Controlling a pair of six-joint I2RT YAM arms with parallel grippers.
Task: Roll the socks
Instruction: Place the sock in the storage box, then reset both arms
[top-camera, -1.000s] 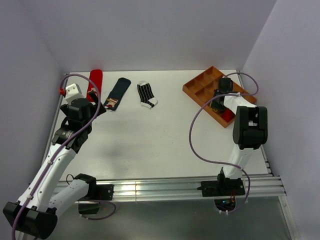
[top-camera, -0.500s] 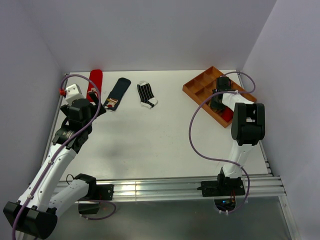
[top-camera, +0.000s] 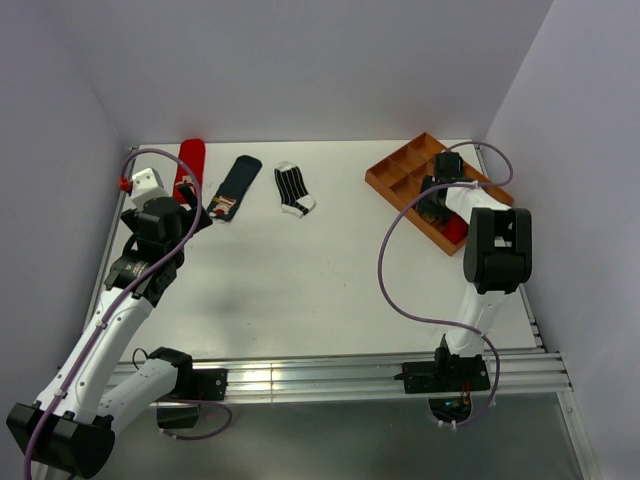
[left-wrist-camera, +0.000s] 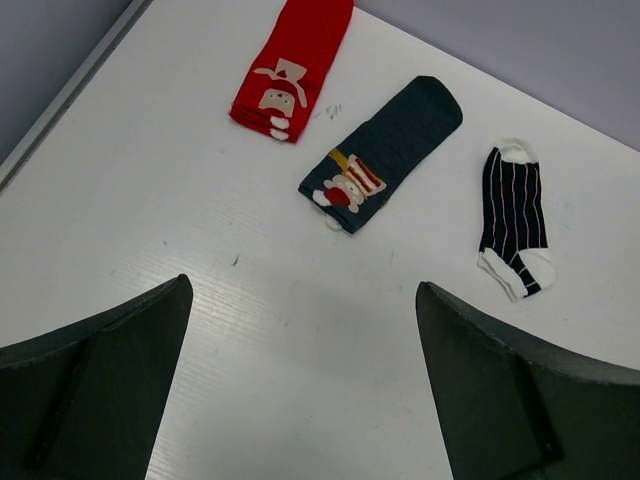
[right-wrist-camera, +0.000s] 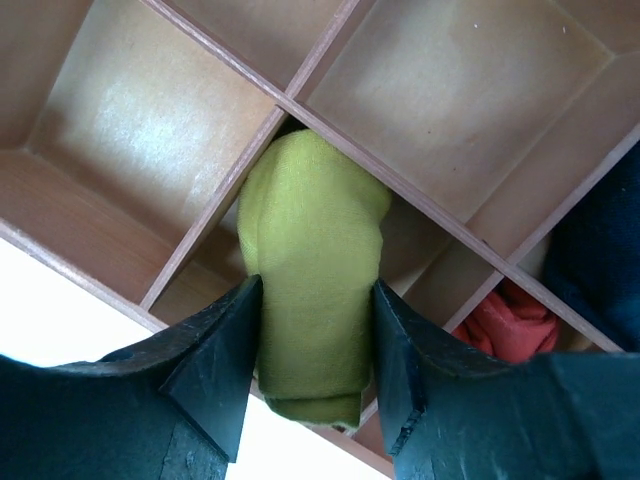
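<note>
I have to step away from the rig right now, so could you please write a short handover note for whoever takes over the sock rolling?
Left gripper: open and empty, above the table.
Right gripper: jaws flank the rolled mustard sock at the tray; whether they grip it is unclear.
Done: red bundle and navy bundle sit in tray compartments; the mustard sock is at a compartment.
Left: red sock with white marks, navy sock with a patch and striped sock lie flat and unrolled at the far left of the table.
</note>
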